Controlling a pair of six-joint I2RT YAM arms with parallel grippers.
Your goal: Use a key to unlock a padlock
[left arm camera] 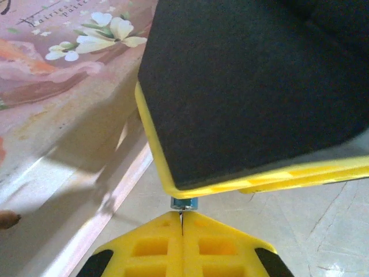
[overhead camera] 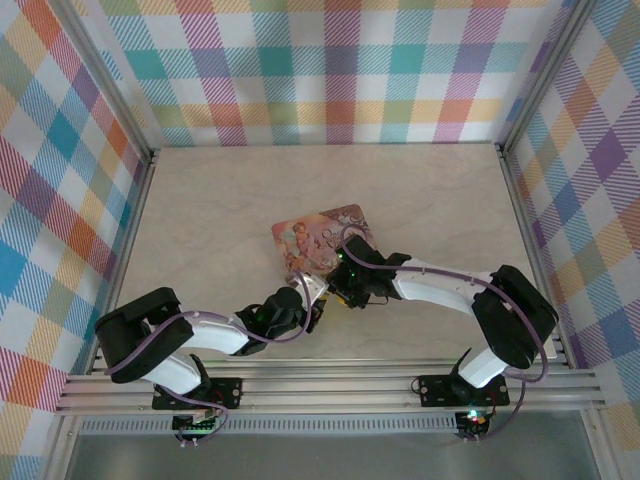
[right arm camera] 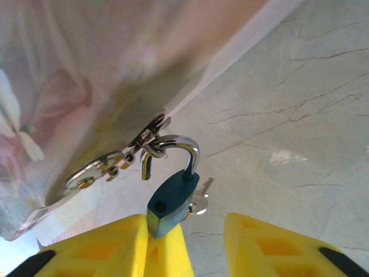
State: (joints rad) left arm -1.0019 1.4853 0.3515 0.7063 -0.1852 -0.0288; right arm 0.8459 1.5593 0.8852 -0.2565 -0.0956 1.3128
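The padlock (right arm camera: 172, 199) has a blue body and a silvery shackle hooked through the hasp (right arm camera: 124, 158) of the pink tin (overhead camera: 320, 240). The shackle's free end is out of its hole. My right gripper (right arm camera: 184, 222) is open, with the lock body between its yellow fingers (right arm camera: 277, 248), resting against the left one. In the left wrist view the lock's blue underside (left arm camera: 184, 202) sits just past my left gripper (left arm camera: 181, 214). That gripper is shut on the key (left arm camera: 181, 219), a thin dark sliver. The right finger (left arm camera: 259, 86) looms over it.
A small silvery key-shaped piece (right arm camera: 199, 199) shows just behind the lock body. The two arms meet at the tin's near corner (overhead camera: 330, 290). Marbled tabletop (overhead camera: 200, 220) lies around it, with plaid walls at the back and sides and a metal rail at the near edge.
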